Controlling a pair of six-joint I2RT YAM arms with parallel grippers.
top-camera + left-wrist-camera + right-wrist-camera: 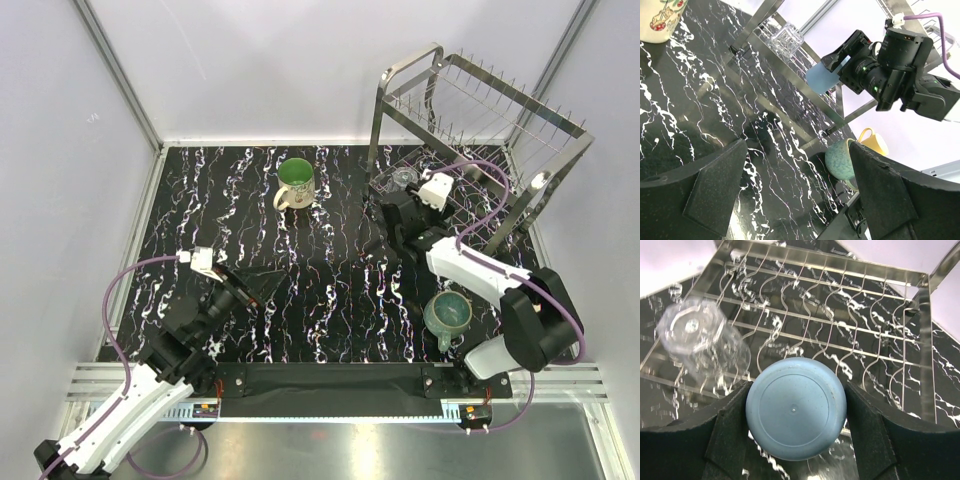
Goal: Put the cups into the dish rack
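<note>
Light-blue cup (796, 408) clamped base-up in right gripper (796, 412), over dish rack (840, 347) lower tier just beside glass tumbler (697, 337); inverted probably so it drains; left gripper (797, 150) wide open, holding 0 cups.

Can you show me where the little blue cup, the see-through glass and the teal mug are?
blue cup (795, 407), right wrist view, on its round flat bottom.
see-through glass (692, 329), right wrist view, on its thick base.
teal mug (447, 312), top view, on the inside of its open top.
</note>
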